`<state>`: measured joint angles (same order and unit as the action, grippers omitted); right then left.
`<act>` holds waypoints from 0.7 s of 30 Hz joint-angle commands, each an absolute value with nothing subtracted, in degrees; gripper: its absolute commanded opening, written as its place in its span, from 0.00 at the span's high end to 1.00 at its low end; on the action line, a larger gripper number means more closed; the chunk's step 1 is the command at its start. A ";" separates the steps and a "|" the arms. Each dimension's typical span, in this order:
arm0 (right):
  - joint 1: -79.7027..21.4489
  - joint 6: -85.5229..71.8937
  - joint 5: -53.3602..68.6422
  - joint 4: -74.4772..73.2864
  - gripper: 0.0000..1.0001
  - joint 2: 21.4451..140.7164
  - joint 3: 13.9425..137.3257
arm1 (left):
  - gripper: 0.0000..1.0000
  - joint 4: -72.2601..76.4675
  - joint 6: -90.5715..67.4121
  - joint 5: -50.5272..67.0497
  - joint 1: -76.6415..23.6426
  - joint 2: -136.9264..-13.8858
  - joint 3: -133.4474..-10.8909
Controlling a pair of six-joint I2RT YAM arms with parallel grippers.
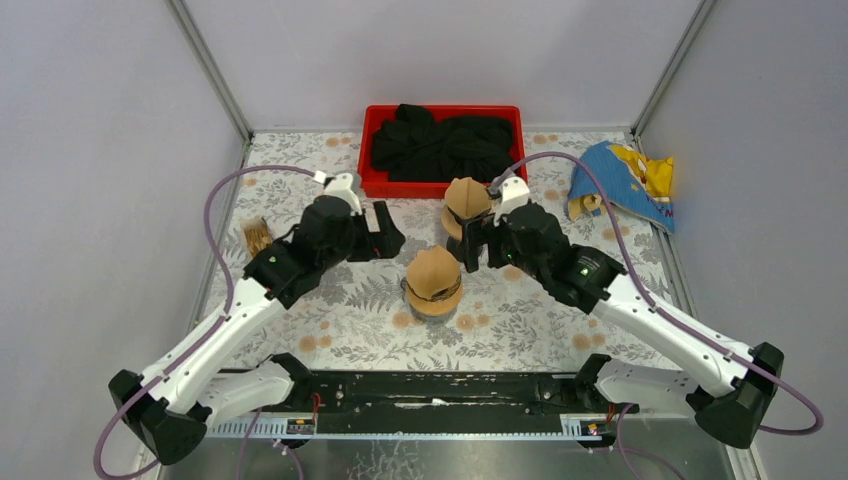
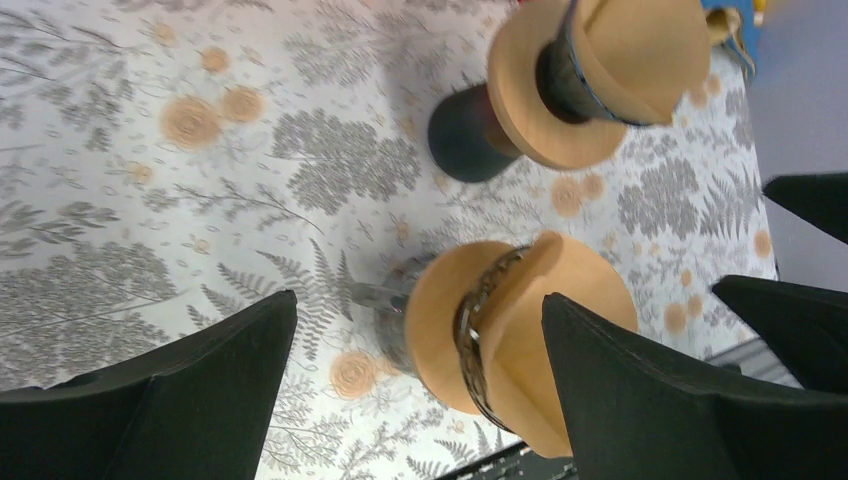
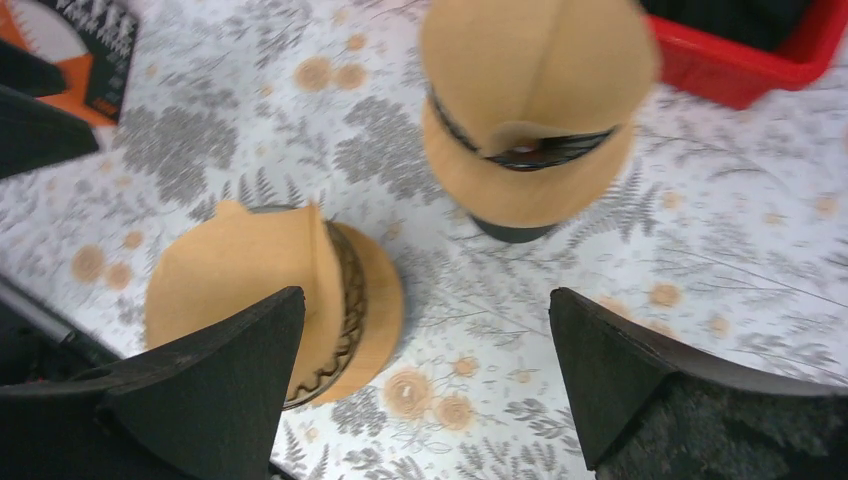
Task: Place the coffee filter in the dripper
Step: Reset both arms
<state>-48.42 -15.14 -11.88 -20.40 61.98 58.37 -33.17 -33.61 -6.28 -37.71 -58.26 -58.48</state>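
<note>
Two drippers stand mid-table, each with a brown paper filter in it. The near dripper shows in the left wrist view and the right wrist view. The far dripper stands on a dark base, also in the left wrist view and the right wrist view. My left gripper is open and empty, just left of the near dripper. My right gripper is open and empty, between the two drippers.
A red tray with black cloth stands at the back. A blue and yellow bag lies at the back right. A small brown pack lies at the left; an orange and black package shows in the right wrist view.
</note>
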 commanded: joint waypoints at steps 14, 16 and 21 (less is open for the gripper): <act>-44.39 -9.74 -46.13 -26.08 0.01 39.19 56.19 | 0.00 -34.66 -24.47 -8.61 -18.72 -44.22 -64.40; -44.46 -8.59 -47.63 -25.93 0.01 35.60 55.70 | 0.00 -34.10 -23.66 -10.91 -18.71 -41.17 -64.35; -44.46 -5.60 -48.00 -22.46 0.01 27.11 52.18 | 0.00 -31.76 -22.69 -14.12 -18.71 -34.05 -61.94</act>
